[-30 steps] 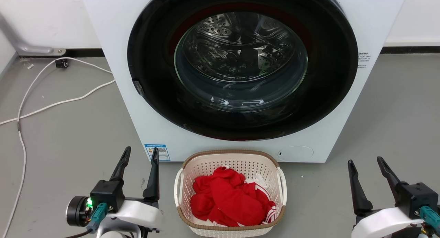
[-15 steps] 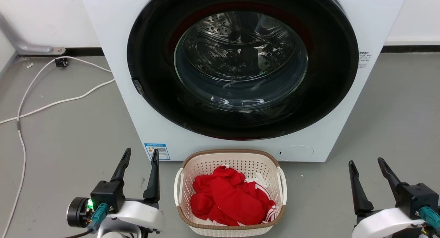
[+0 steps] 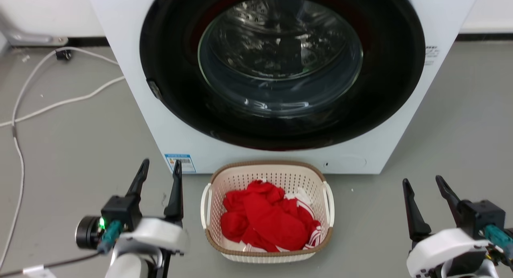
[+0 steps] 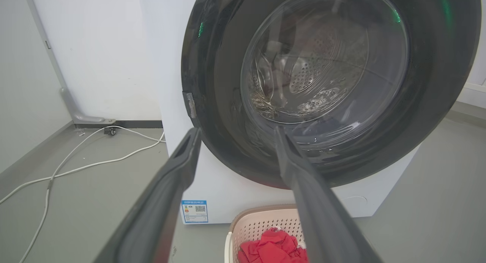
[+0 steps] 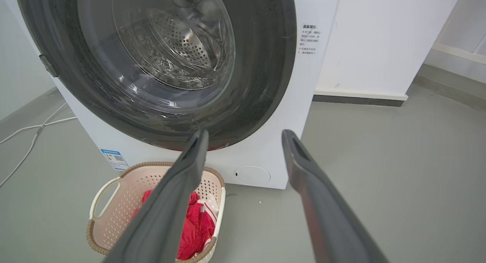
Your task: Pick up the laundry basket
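Fingers (image 3: 175, 193) of the left gripper (image 3: 162, 162) are standing apart and holding nothing, hovering above the grey floor (image 3: 72, 157) near the left side of the laundry basket (image 3: 267, 164). The right gripper (image 3: 422, 179) is likewise gaping empty, well apart from the basket on its right side. Between them the basket is sitting on the floor, close against the foot of the washer (image 3: 160, 121), with neither gripper touching it. It is showing a cream-white, rounded-rectangular body pierced with rows of small holes, a brown woven-look band running round its rim, and a white loop handle (image 3: 205, 201) on its left and right sides. Inside, a heap of red clothes (image 3: 264, 222) is lying crumpled, with some white, red-striped fabric (image 3: 306, 201) peeking out at the right. Behind the basket, the washer's round dark door (image 3: 280, 57) is facing the head camera, the steel drum glinting through its glass. Farther left, a white cable (image 3: 60, 103) is trailing across the floor toward the wall.
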`<state>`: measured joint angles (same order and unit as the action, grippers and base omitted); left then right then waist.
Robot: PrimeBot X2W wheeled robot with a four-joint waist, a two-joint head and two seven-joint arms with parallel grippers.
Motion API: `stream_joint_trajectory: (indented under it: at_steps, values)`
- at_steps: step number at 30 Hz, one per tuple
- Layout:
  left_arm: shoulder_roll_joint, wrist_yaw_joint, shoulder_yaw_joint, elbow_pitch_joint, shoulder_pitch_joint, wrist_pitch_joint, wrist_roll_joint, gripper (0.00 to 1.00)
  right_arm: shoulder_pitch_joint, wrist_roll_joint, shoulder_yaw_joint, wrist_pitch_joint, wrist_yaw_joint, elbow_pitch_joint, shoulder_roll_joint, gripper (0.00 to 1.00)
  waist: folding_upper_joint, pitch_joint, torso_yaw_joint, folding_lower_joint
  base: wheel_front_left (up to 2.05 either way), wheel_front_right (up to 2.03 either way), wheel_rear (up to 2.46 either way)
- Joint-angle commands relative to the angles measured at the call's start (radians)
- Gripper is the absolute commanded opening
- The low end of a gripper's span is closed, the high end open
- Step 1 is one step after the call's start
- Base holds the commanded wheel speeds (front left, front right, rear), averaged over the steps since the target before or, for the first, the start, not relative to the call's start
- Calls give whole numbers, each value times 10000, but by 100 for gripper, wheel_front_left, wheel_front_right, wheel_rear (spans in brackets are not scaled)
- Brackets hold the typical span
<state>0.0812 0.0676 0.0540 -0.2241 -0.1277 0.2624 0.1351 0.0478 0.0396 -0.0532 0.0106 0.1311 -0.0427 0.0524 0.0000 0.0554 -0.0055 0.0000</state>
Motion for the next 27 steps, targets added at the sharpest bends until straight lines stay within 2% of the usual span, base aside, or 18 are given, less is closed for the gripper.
stream_joint_trajectory:
  at_steps: [1, 11, 21, 27]
  values:
    - [12, 53, -32, -81, -296, -22, 116, 100, -238, -41, 13, 81, -7, 107, -38, 100, 0, 305, -42, 0, 0, 0, 0]
    - [261, 336, 5, -1431, -2198, -466, 660, 100, -1735, 69, 231, 799, -7, 1442, -36, 100, 0, 2037, -36, 0, 0, 0, 0]
    - [693, 596, 315, -4081, -4146, -1245, 1436, 100, -3703, 267, 737, 1360, -7, 3651, -35, 100, 0, 3671, -122, 0, 0, 0, 0]
    - [922, 632, 1016, -5768, -5228, -1943, 2221, 100, -5030, 456, 1204, 1569, -7, 5252, -33, 100, 0, 4624, -225, 0, 0, 0, 0]
